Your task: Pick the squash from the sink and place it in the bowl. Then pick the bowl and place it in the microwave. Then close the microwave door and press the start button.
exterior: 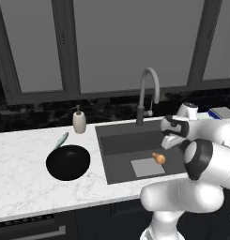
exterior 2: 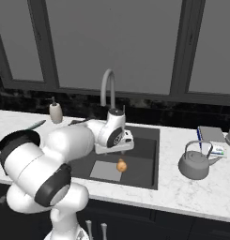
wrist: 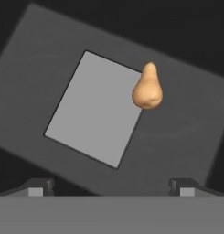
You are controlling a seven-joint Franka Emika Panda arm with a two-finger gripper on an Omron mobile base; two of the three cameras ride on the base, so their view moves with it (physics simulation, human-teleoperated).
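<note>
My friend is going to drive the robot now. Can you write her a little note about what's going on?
Gripper: open, holding nothing, over the sink.
Squash: lying on the sink bottom, at the edge of the lighter square.
Bowl: on the counter, left of the sink, nothing in it.
Done: nothing yet.
Left: grab the squash, put it in the bowl, put the bowl in the microwave, shut the door, press start.

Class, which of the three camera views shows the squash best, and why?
The hand view: the squash appears large and unobstructed on the sink floor. In the left base view and right base view it is small.
</note>
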